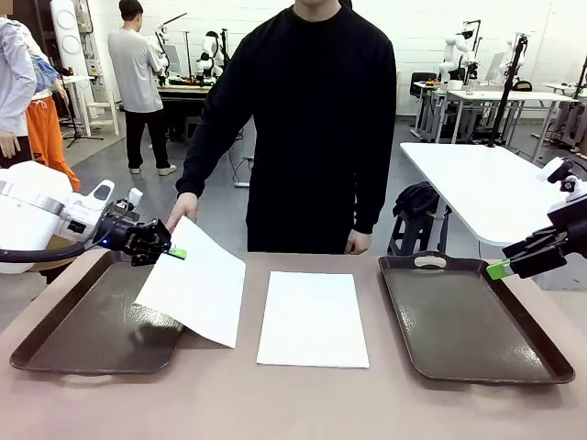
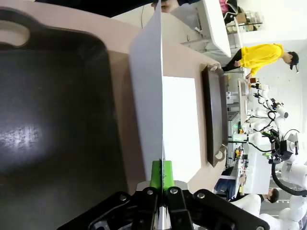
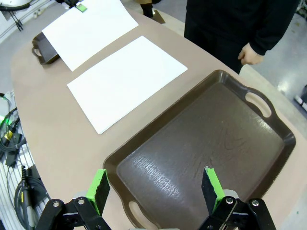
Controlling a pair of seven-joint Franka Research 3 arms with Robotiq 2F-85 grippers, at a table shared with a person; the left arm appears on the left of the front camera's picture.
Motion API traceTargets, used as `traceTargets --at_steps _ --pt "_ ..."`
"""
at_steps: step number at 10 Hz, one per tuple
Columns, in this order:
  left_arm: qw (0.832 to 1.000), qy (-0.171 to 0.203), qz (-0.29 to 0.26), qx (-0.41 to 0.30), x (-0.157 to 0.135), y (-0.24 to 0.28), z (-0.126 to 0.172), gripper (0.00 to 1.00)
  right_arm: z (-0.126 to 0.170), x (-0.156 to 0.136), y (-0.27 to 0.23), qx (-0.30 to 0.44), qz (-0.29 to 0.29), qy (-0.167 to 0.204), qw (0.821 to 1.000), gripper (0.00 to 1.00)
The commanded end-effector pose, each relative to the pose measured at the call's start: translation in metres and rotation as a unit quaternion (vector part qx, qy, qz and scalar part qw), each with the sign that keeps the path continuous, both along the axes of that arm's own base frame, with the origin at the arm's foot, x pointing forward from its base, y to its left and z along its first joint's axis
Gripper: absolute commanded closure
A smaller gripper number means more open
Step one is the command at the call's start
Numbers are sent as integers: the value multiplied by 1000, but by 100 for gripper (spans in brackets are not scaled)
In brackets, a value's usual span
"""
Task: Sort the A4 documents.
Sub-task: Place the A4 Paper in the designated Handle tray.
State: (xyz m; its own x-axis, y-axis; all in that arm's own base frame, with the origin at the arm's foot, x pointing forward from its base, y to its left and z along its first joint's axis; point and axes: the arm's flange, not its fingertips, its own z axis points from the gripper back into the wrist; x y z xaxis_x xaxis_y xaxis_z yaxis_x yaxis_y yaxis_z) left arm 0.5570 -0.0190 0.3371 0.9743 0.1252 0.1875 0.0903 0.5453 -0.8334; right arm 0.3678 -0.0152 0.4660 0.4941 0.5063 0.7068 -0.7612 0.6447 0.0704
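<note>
Black, green-padded left gripper point(image 2: 162, 173) is holding a thin white A4 paper sheet point(image 1: 197, 284) tilted over the dark brown handled left tray point(image 1: 83, 321) | step: lowering it flat inside the rim before letting go | jaws pressed together, pinching the sheet's edge | person's hand point(image 1: 183, 209) is resting at its far corner | right gripper point(image 3: 156, 184) is hovering spread wide, holding nothing — more white A4 paper point(image 1: 312, 319) is lying flat mid-table

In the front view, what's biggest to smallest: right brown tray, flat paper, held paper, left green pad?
1. Right dark brown rectangular tray.
2. Flat white paper sheet, tilted held white paper sheet: alike, unsure.
3. Left tool's green pad.
</note>
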Motion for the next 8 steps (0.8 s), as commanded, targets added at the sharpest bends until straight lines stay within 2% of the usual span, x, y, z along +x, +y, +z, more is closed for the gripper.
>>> traceTargets --at_steps 1,2,5,8 --pt "999 12 -16 25 16 28 0 99 -2 4 -1 11 11 -6 1000 0" --pt "999 29 -16 42 26 46 -1 99 -2 4 -1 11 11 -6 1000 0" --pt "995 48 -17 91 47 75 -6 99 -2 4 -1 11 11 -6 1000 0" --pt "986 76 -18 150 53 85 -21 99 -2 4 -1 11 11 -6 1000 0"
